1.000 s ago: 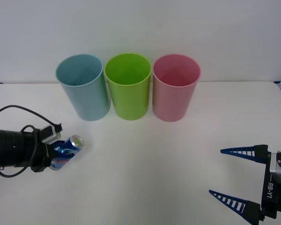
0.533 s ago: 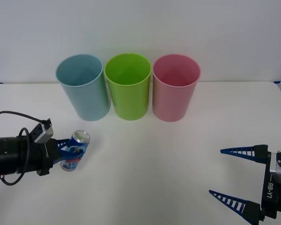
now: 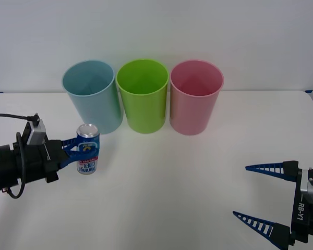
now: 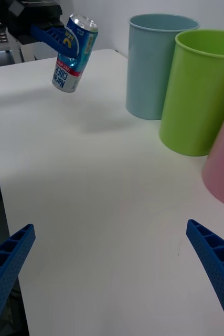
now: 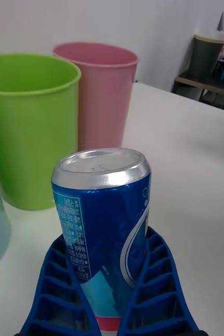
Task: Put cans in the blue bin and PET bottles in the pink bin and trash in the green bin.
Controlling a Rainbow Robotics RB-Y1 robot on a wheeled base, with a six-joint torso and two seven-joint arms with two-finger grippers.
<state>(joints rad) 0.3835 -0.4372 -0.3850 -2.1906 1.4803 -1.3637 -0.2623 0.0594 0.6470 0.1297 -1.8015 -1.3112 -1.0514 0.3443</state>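
Note:
My left gripper (image 3: pixel 81 148) is shut on the can (image 3: pixel 87 149), a slim blue can with a silver top, held upside down well above the table just in front of the blue bin (image 3: pixel 94 99). In the left wrist view both fingers (image 5: pixel 153 283) clasp the can (image 5: pixel 104 220) low on its sides. The green bin (image 3: pixel 142 99) stands in the middle and the pink bin (image 3: pixel 196 101) on the right, all three in a row at the back. My right gripper (image 3: pixel 255 195) waits open near the front right edge. The right wrist view has the can (image 4: pixel 75 52) hanging over its shadow.
The white table (image 3: pixel 172 172) stretches bare between the bins and my right gripper. The three bins touch or nearly touch one another. In the left wrist view a dark bin (image 5: pixel 209 52) on a side table stands in the room behind.
The left gripper has turned the can from tilted to upside down and carried it up and toward the blue bin. The right arm has not moved.

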